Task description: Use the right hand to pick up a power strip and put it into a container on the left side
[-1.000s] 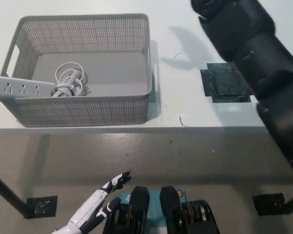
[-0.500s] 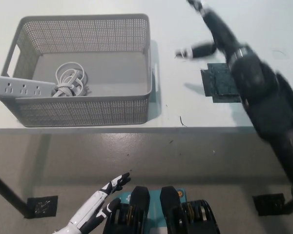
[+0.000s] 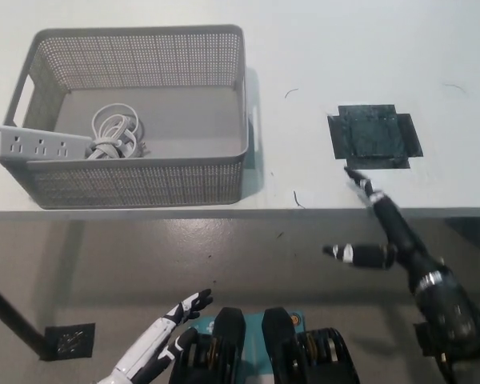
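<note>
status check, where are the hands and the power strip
Right hand open, empty, low by table's front edge. Left hand open, resting below the table. Power strip in basket, end poking over left rim. Nothing in the way.

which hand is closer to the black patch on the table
Right. The black right hand is just below the black patch, fingers spread near the table edge. The white left hand rests far off at lower left, below the table.

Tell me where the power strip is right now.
In the head view, the power strip lies at the picture's left in the grey basket, its end overhanging the basket's left rim, its coiled white cord beside it on the basket floor.
</note>
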{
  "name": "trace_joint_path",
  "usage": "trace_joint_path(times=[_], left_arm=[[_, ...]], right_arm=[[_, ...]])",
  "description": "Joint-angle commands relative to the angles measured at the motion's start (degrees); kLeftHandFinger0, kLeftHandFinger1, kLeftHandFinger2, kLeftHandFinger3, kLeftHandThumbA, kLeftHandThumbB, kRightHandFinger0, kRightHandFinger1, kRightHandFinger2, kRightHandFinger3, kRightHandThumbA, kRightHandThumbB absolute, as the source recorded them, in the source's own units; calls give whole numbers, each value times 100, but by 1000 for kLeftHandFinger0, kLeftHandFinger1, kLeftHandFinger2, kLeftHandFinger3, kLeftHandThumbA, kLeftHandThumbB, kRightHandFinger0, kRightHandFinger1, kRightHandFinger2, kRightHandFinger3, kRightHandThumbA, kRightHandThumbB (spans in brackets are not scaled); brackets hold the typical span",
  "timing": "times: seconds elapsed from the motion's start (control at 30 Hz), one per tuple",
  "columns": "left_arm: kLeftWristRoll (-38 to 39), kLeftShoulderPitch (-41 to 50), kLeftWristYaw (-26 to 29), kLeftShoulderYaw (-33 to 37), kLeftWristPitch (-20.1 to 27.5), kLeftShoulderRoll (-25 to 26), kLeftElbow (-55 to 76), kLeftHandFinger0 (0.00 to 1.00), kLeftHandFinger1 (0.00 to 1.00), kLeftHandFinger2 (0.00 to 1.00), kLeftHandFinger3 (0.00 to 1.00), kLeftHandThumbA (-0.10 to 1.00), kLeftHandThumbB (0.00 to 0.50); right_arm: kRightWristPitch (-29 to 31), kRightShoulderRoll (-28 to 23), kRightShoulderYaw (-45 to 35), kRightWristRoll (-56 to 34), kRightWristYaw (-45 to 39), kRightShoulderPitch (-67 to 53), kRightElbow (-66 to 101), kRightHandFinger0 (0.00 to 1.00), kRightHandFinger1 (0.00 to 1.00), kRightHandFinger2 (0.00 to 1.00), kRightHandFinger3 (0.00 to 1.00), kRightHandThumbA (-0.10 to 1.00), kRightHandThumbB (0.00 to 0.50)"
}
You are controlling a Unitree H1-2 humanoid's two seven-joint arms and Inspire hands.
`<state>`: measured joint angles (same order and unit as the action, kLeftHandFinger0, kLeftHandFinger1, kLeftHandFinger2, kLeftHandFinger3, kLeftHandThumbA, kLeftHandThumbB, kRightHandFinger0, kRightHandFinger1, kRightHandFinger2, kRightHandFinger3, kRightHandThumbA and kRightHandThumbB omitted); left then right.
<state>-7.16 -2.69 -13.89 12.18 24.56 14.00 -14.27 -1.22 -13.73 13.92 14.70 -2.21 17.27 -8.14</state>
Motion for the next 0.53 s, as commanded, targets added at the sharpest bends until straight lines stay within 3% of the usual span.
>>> trace_joint_path(times=[0.0, 0.1, 0.23, 0.33, 0.4, 0.43, 0.5], left_arm=[[345, 176, 342, -394, 237, -62, 418, 1000, 1000, 1000, 1000, 1000, 342], [405, 196, 352, -426, 237, -71, 616, 1000, 1000, 1000, 1000, 1000, 330], [415, 348, 377, -467, 237, -89, 963, 1000, 1000, 1000, 1000, 1000, 340], [341, 389, 399, -491, 237, -106, 1172, 1000, 1000, 1000, 1000, 1000, 349], [293, 450, 374, -481, 237, -126, 1228, 1000, 1000, 1000, 1000, 1000, 354], [299, 467, 361, -486, 237, -130, 1230, 1000, 1000, 1000, 1000, 1000, 353], [247, 480, 359, -486, 237, -124, 1189, 1000, 1000, 1000, 1000, 1000, 340]], right_arm=[[2344, 172, 196, 37, 457, -2161, 5143, 1000, 1000, 1000, 1000, 1000, 189], [2401, 435, 343, 545, 595, -2483, 4862, 1000, 1000, 1000, 1000, 1000, 207], [2684, 460, 560, 336, 534, -2836, 4193, 1000, 1000, 1000, 1000, 1000, 217], [2561, 512, 558, 361, 523, -2911, 3637, 1000, 1000, 1000, 1000, 1000, 232], [2685, 539, 404, 399, 637, -2845, 2956, 1000, 1000, 1000, 1000, 1000, 164], [2730, 550, 375, 405, 657, -2831, 2830, 1000, 1000, 1000, 1000, 1000, 163], [2700, 633, 258, 403, 734, -2695, 2271, 1000, 1000, 1000, 1000, 1000, 207]])
